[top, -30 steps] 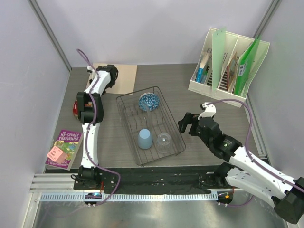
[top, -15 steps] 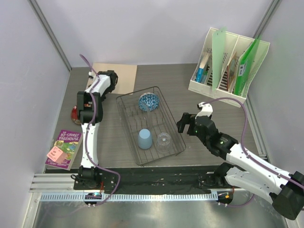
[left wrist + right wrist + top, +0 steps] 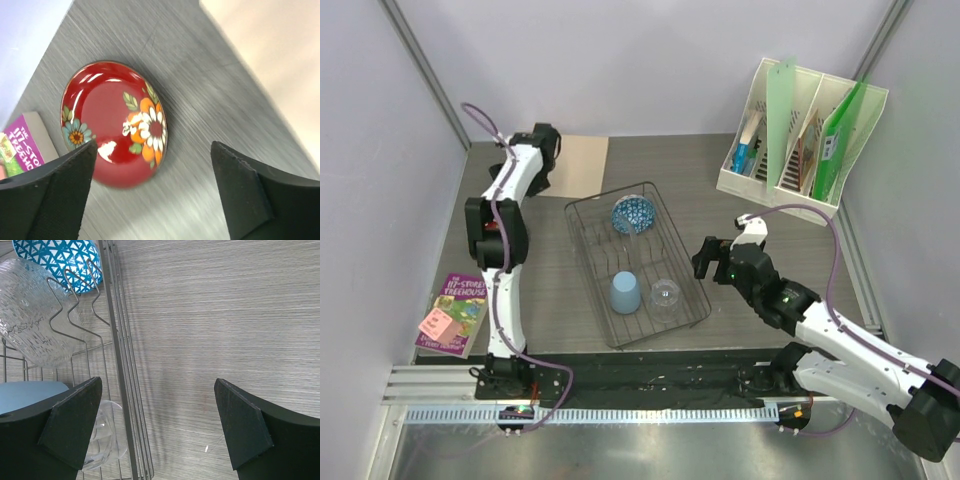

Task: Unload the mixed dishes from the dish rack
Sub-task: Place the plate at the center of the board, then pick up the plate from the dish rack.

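The dark red round plate (image 3: 112,122), painted with flowers, lies flat on the table below my left gripper (image 3: 154,150). That gripper is open and clear of the plate. In the top view the left gripper (image 3: 540,145) is at the far left and the arm hides the plate. The dish rack (image 3: 605,195) holds the blue-and-white bowl (image 3: 633,213), the light blue cup (image 3: 625,293) and the clear glass tumbler (image 3: 665,295). My right gripper (image 3: 705,258) hovers open just right of the rack's wire rim (image 3: 122,390), empty (image 3: 157,382). Tumbler (image 3: 102,435), cup (image 3: 30,390) and bowl (image 3: 60,257) show through the wires.
A tan mat (image 3: 575,165) lies at the back left and a purple book (image 3: 455,313) near the front left. A white file holder (image 3: 800,140) stands at the back right. A textured clear glass piece (image 3: 35,315) leans in the rack by the bowl.
My left gripper has opened and let go of the red plate, then drawn up and back towards the far wall. The right gripper has barely moved.
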Robot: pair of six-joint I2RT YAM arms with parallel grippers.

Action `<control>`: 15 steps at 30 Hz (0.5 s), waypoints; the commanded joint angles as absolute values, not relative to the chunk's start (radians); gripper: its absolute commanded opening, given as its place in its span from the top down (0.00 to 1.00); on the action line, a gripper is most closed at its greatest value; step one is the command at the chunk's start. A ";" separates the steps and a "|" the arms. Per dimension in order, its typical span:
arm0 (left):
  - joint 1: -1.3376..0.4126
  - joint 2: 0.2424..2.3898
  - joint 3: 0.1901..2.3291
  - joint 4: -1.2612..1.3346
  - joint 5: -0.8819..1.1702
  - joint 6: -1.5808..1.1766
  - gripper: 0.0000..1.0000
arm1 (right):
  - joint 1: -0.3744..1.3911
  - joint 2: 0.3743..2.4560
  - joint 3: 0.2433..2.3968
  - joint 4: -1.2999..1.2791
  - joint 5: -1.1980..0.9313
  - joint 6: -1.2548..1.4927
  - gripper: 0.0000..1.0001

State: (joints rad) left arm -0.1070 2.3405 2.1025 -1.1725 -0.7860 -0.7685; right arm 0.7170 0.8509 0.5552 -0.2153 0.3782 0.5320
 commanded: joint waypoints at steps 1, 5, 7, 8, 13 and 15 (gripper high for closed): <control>-0.141 2.045 2.059 -1.065 -0.698 -0.828 0.05 | 0.716 0.856 0.597 -0.173 0.403 0.528 0.00; -0.233 1.895 1.990 -0.994 -0.644 -0.859 0.06 | 0.718 0.864 0.595 -0.156 0.393 0.540 0.00; -0.288 1.800 1.901 -0.918 -0.624 -0.871 0.10 | 0.716 0.871 0.592 -0.140 0.387 0.546 0.00; -0.326 1.769 1.869 -0.890 -0.630 -0.870 0.14 | 0.718 0.874 0.588 -0.135 0.387 0.548 0.00; -0.598 1.750 1.787 -0.897 -0.725 -0.928 0.20 | 0.718 0.899 0.594 -0.132 0.382 0.557 0.00; -0.667 1.769 1.786 -0.945 -0.735 -0.974 0.22 | 0.716 0.893 0.594 -0.135 0.382 0.560 0.00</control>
